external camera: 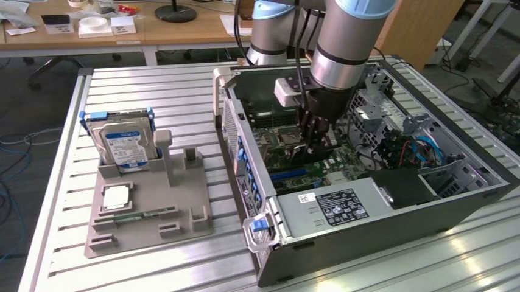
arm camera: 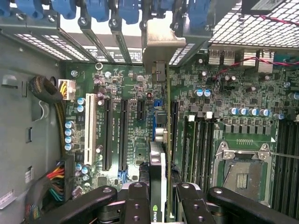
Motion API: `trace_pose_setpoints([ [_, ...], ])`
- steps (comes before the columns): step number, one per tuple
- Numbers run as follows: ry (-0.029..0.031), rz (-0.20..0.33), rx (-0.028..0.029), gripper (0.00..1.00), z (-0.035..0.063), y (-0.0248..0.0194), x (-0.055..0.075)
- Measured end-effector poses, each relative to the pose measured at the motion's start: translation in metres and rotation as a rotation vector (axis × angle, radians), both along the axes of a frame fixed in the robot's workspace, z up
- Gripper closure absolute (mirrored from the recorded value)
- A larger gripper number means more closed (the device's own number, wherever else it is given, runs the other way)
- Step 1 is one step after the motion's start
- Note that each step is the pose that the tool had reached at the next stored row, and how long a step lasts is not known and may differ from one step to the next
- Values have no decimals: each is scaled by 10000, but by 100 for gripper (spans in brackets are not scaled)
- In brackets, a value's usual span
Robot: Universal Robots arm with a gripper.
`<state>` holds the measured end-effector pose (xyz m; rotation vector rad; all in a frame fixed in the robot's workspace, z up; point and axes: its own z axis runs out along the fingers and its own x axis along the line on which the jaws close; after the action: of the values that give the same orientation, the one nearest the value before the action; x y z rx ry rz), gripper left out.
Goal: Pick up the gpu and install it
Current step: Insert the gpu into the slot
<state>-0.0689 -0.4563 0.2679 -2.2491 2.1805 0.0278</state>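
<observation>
Trouble is close by, because the gripper [arm camera: 159, 198] is deep inside the computer case [external camera: 390, 213]. Its two fingers [arm camera: 136, 205] are squeezed onto the gpu [arm camera: 158, 163], one on each flat side, so it has the card tight. The gpu stands on its thin edge over the green motherboard [arm camera: 135, 149]. It sits among the long black slots [arm camera: 124, 135] and near the memory slots [arm camera: 198, 144]. Its shiny metal bracket [arm camera: 158, 44] is up by the back wall of the case, just under the blue clips [arm camera: 100, 9]. I cannot tell if the card's bottom edge is in its slot, because the card hides it.

I think a few things could go wrong. If the card leans a little, its edge could miss the slot, bump the board and scratch it. A hard push on a crooked card could bend the board. The bracket could catch on the back wall and stop the card going down flat. The fingers hold only one end, so the card could twist in the grip. The little round blue-topped parts [arm camera: 202, 93] stand near and could get knocked.
</observation>
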Motion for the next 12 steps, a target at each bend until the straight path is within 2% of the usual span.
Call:
trace_pose_setpoints([
  [12, -53, 32, 5, 73, -37, 0, -20],
])
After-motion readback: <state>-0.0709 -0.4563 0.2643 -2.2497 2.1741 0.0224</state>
